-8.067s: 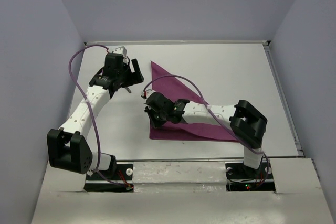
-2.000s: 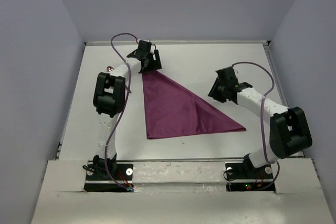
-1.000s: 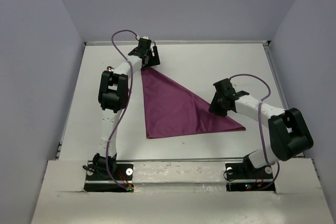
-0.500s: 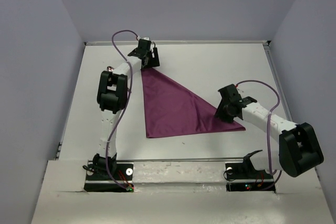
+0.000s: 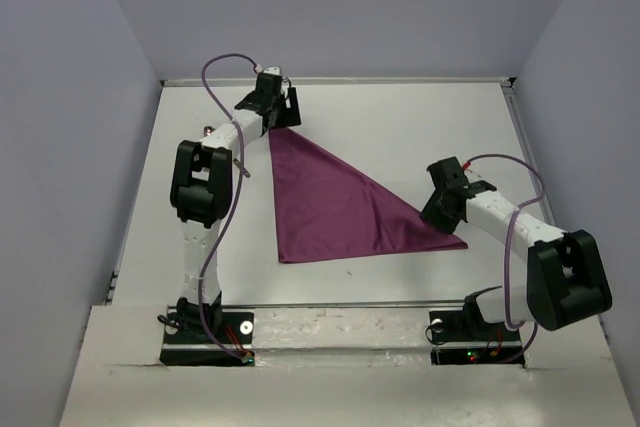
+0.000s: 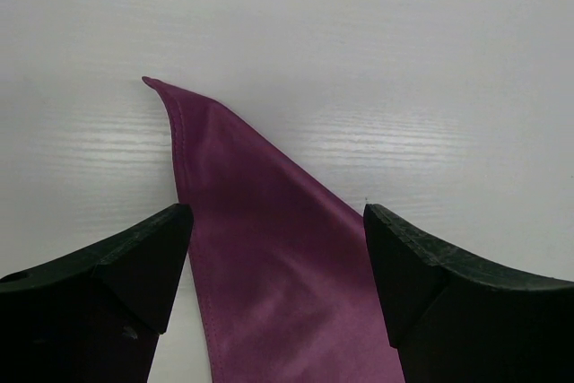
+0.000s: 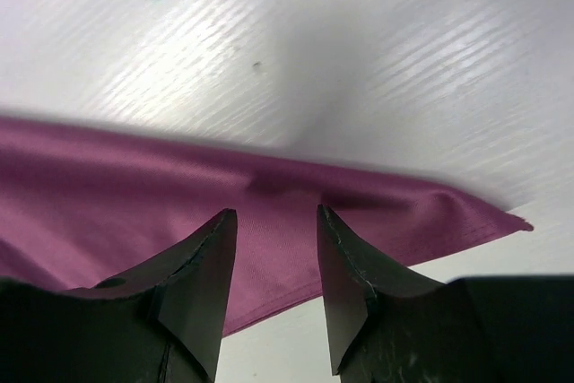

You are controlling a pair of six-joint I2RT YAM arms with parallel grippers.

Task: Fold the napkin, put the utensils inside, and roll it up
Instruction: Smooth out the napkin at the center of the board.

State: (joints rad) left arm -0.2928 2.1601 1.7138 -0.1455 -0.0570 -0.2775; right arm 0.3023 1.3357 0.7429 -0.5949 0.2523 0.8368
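Napkin lies folded triangular on white table between pale grey walls.

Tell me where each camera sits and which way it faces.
Top external: above, behind the bases, looking down at the folded plum-purple cloth napkin; both arms show.
Left wrist: on the left arm, facing the napkin's far corner; open left pincer shows.
Right wrist: on the right arm, facing its right corner; right pincer shows.
Shared: the napkin.

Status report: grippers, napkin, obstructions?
Left gripper open over far corner of plum-purple cloth napkin. Right gripper partly open at its right corner. Folded triangular, flat. Nothing obstructing.
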